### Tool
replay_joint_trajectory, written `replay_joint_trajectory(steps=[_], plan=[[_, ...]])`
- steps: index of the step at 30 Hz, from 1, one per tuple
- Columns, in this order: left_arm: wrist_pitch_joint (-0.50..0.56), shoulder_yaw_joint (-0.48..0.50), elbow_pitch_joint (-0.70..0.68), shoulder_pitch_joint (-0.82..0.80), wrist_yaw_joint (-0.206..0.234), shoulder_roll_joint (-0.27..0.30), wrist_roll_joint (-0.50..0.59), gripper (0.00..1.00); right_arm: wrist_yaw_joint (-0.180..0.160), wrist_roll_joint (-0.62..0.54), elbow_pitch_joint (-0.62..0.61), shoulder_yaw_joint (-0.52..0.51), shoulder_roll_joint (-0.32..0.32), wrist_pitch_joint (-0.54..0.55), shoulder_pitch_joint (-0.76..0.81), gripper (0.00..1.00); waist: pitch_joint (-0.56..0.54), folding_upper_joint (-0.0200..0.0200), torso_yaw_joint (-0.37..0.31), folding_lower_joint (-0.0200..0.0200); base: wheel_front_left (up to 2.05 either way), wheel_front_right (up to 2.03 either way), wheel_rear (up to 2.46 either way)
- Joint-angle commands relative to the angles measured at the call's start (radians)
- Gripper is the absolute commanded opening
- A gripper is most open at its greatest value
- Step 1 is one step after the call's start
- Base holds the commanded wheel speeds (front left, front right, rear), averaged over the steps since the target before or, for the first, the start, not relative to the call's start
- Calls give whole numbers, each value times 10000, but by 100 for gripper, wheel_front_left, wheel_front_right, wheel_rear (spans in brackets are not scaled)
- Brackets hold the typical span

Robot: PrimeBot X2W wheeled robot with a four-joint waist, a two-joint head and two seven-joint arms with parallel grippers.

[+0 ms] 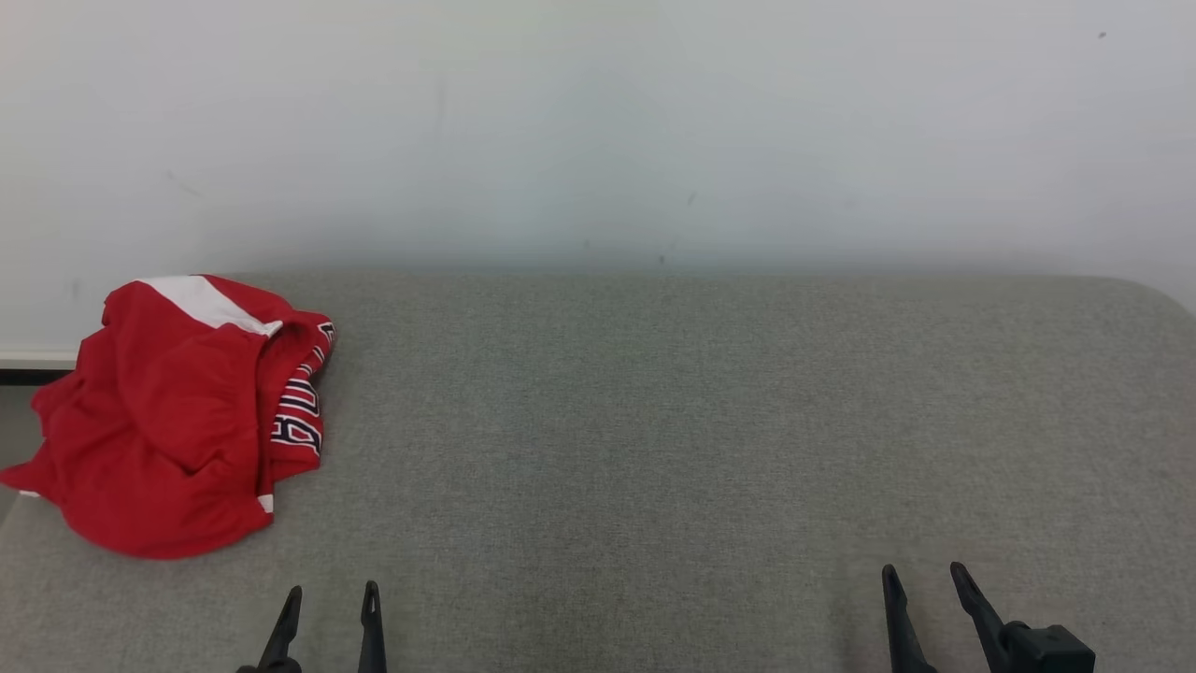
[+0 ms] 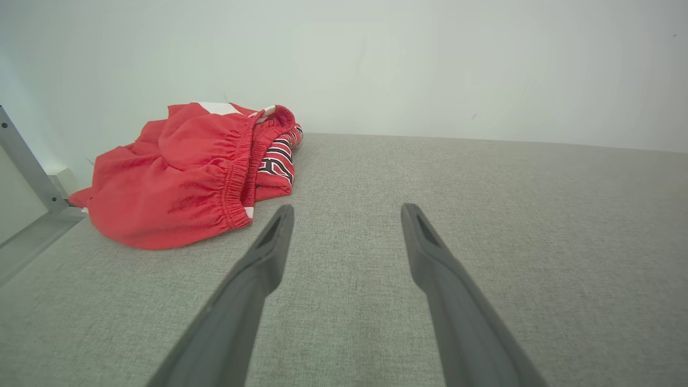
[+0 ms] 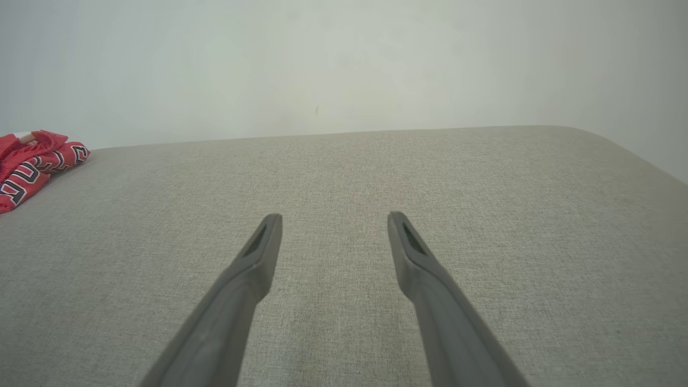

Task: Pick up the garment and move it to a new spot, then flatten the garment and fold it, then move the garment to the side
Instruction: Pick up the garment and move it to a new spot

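The garment [image 1: 177, 421] is a crumpled red pair of shorts with an elastic waistband, white trim and dark striped lettering, heaped at the left edge of the grey cushioned surface [image 1: 654, 421]. In the left wrist view the garment [image 2: 188, 177] lies ahead and left of my left gripper [image 2: 346, 212], whose fingers stand open and empty. My left gripper [image 1: 334, 596] sits at the bottom of the head view, near and right of the heap, apart from it. Far to the right, my right gripper [image 1: 923, 572] is open and empty; the garment [image 3: 32, 164] shows at its view's left edge.
A pale wall [image 1: 598, 131] rises directly behind the grey surface. The surface's far right corner [image 1: 1159, 299] is rounded. A grey metal frame bar [image 2: 24, 161] and a ledge stand beyond the left edge, beside the garment.
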Motion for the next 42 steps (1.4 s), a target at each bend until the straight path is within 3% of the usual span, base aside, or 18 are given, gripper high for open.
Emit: replay_joint_trajectory(steps=[1,7,25,36,42], plan=[[-37,-30,-6,-10,35,-15,-39,100,33,26,-17,-37,-25,-3,97,100,-4,-1,182,0,0,0,0],[-37,40,8,-27,42,-12,38,100,33,47,-36,-37,-25,-6,158,100,4,-1,1002,0,0,0,0],[-37,766,-148,323,143,193,265,100,33,225,32,548,-22,-101,151,100,37,-1,4373,0,0,0,0],[-35,1454,-693,699,442,100,20,100,33,119,302,1422,-28,20,-589,100,462,-1,4685,0,0,0,0],[-37,1590,-511,461,256,51,-206,100,33,123,472,1454,-25,-18,-742,100,547,-1,4728,0,0,0,0]])
